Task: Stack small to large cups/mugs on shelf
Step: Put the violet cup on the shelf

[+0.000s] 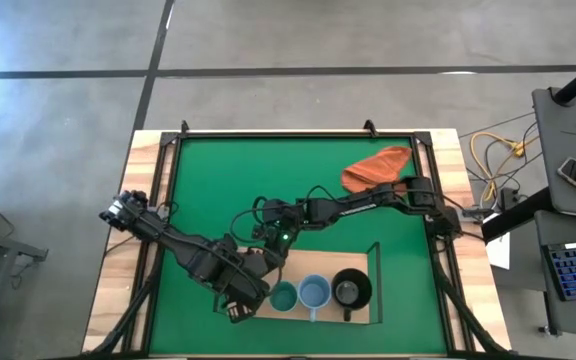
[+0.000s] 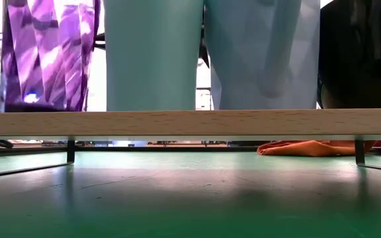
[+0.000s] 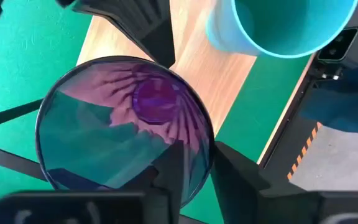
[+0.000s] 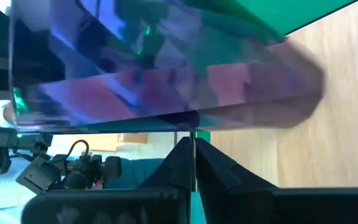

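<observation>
Four vessels in a row on the shelf, purple tumbler with the left fingers opening at its rim and the right fingers shut beside it.

Both arms: dark, near-black segmented links, matte finish. Left arm thick at mid-link, with a rounded grey-black joint housing at its outer end. Right arm slimmer; black cables loop loosely along and above it near the wrist. A small green indicator light glows on the right wrist body. Left fingers: black, angular, flat-faced plastic. Right fingers: black, wedge-shaped, with bevelled edges. Black wrist housing spans the base of each wrist view. No screws or markings legible.
</observation>
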